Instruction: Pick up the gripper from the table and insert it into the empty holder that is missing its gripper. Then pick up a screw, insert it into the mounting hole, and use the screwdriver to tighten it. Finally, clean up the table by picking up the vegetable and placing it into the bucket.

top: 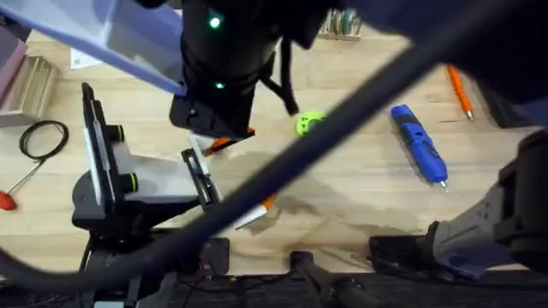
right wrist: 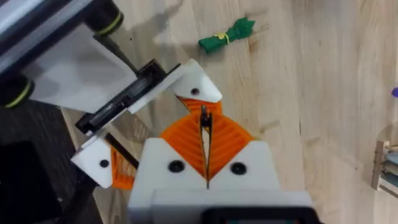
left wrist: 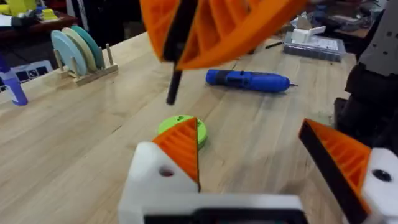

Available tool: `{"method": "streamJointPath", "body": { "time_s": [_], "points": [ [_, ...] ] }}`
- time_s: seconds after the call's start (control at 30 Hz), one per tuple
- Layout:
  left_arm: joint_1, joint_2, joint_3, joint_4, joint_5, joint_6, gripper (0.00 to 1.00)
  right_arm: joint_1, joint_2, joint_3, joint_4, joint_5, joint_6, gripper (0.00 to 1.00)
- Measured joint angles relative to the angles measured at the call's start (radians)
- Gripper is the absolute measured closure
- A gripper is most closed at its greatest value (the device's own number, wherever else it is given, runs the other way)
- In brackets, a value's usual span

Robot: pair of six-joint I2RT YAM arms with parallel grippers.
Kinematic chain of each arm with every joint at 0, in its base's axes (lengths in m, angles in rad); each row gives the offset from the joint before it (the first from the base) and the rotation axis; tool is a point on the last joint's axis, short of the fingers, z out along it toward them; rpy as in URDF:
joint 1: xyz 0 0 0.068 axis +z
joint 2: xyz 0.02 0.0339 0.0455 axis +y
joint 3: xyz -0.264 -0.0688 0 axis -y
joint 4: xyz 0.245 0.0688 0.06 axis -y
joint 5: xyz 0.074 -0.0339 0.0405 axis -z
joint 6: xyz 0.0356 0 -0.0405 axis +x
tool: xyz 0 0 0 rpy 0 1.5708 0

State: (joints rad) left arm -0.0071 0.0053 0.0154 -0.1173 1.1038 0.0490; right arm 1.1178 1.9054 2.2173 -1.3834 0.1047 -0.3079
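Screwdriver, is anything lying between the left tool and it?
Mostly no. The green disc sits beside the left tool, off to one side; the table onward to the screwdriver looks bare. An orange ribbed part with a dark rod hangs above.

The blue screwdriver (top: pixel 419 144) lies flat on the table, the dark green vegetable (right wrist: pixel 227 35) well apart.

Blue screwdriver (top: pixel 419 144) lies near green disc (top: pixel 310 123); apart.

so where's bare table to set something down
Bare wood lies between the green disc and the screwdriver, and nearer the bases below the screwdriver. It is crowded around the claw stand, where the right gripper works.
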Motion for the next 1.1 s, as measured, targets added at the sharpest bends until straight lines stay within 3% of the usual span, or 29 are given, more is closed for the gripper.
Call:
{"method": "streamJointPath", "body": {
  "time_s": [1.1],
  "points": [
    [0.000, 0.000, 0.000, -0.001, 0.000, 0.000, 0.015, 0.010, 0.089, 0.000, -0.004, 0.000, -0.015, 0.995]
  ]
}}
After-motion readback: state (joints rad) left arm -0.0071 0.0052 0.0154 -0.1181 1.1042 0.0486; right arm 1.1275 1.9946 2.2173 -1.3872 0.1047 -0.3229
